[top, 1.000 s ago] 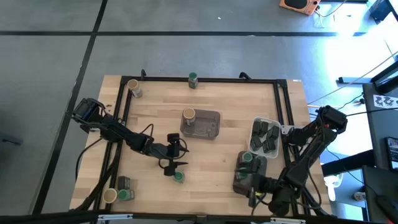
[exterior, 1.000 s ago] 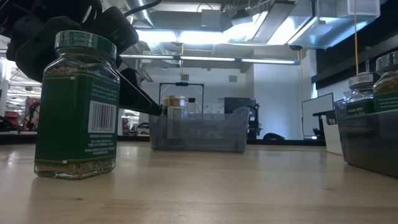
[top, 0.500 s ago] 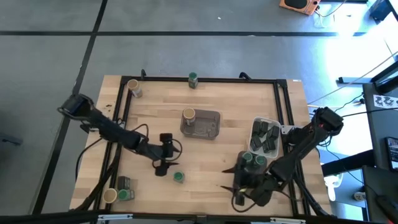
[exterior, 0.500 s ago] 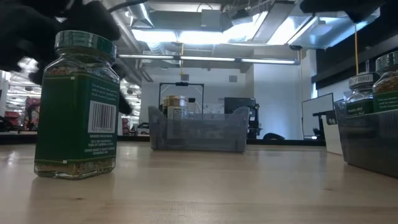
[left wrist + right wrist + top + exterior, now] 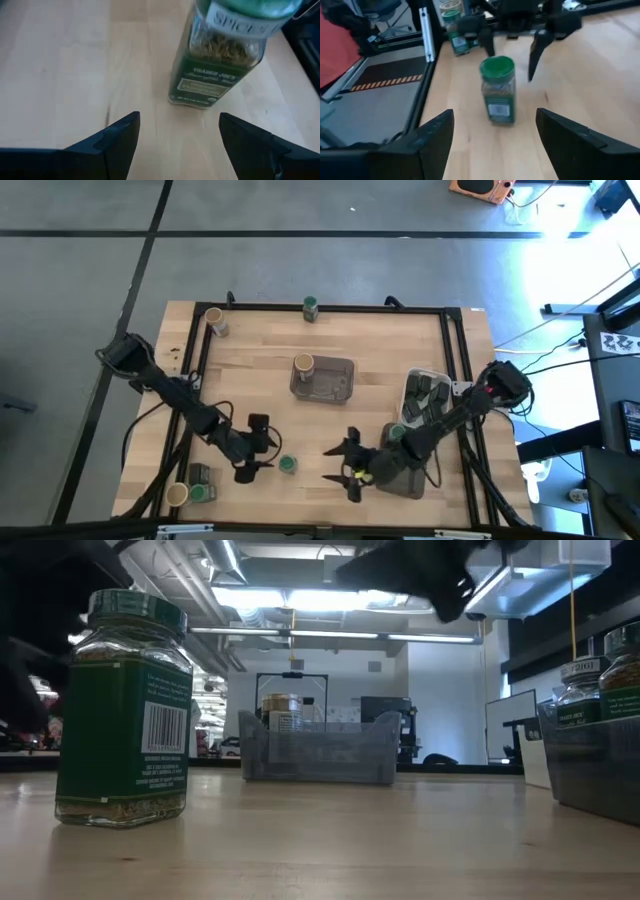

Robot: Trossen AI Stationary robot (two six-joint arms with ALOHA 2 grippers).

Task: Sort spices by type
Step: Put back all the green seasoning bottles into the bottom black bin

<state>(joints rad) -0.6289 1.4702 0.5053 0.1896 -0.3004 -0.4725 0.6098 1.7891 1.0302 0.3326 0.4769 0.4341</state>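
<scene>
1. both grippers faced one green-lidded jar standing upright on the bare table near its front edge; the right gripper hung just beside it on one side with fingers spread and nothing between them, the left gripper sat close on the other side, also spread and empty
2. the step in hand looked like a pick-up of this loose jar by the right gripper
3. next, it would need to line its open fingers around the jar body, close, and carry it to the dark tray already holding green-lidded jars
4. the right arm stretched low across the table from the right; the left arm reached in low from the left
</scene>
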